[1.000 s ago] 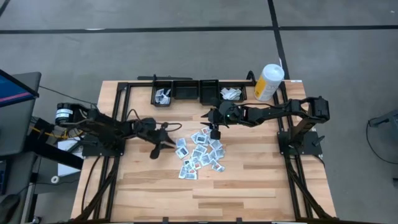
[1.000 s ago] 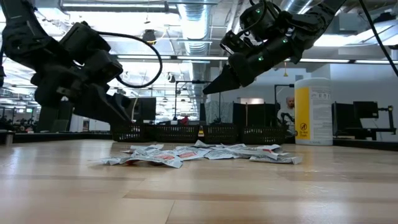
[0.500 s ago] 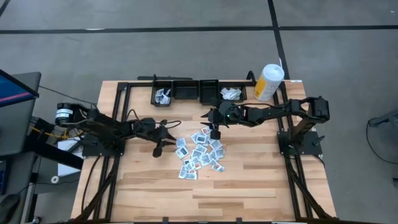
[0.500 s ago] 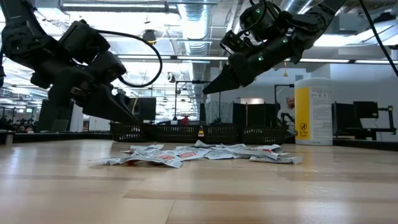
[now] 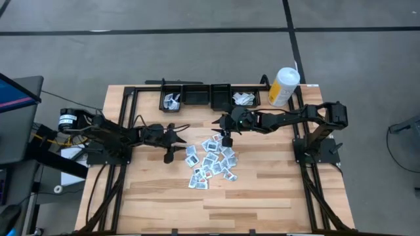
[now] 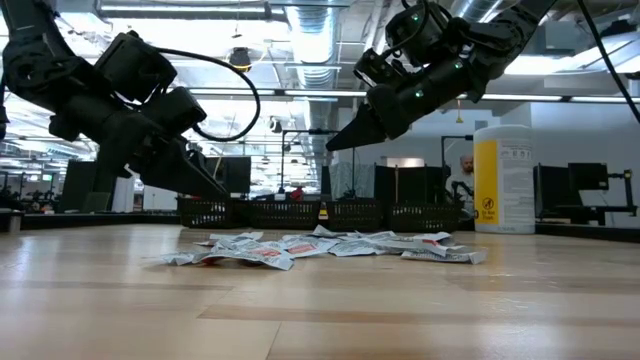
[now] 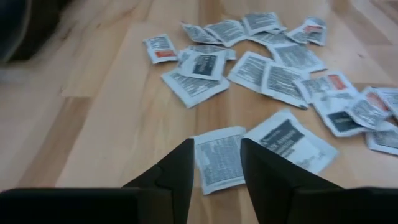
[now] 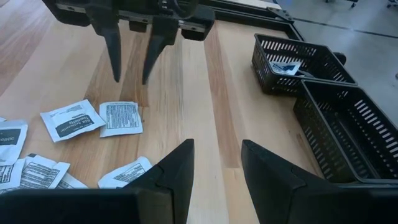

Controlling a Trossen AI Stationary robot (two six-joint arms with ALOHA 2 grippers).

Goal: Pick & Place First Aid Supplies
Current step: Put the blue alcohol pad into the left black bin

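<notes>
The first aid supplies are small flat white packets lying in a loose pile on the wooden table, also seen in the low view. My left gripper hovers open just left of the pile, pointing slantwise down. One outlying packet shows between its fingers, on the table below them. My right gripper hangs open above the pile's far edge, with nothing between its fingers. The right wrist view looks at my left gripper above two packets.
Several black mesh baskets stand in a row along the far edge; the leftmost and rightmost hold some packets. A tall white-and-yellow canister stands at the far right. Bare wood lies toward the near edge.
My left gripper has rolled at the wrist and swung a little toward the far edge, staying at about the same height. My right gripper and the packets have kept still.
</notes>
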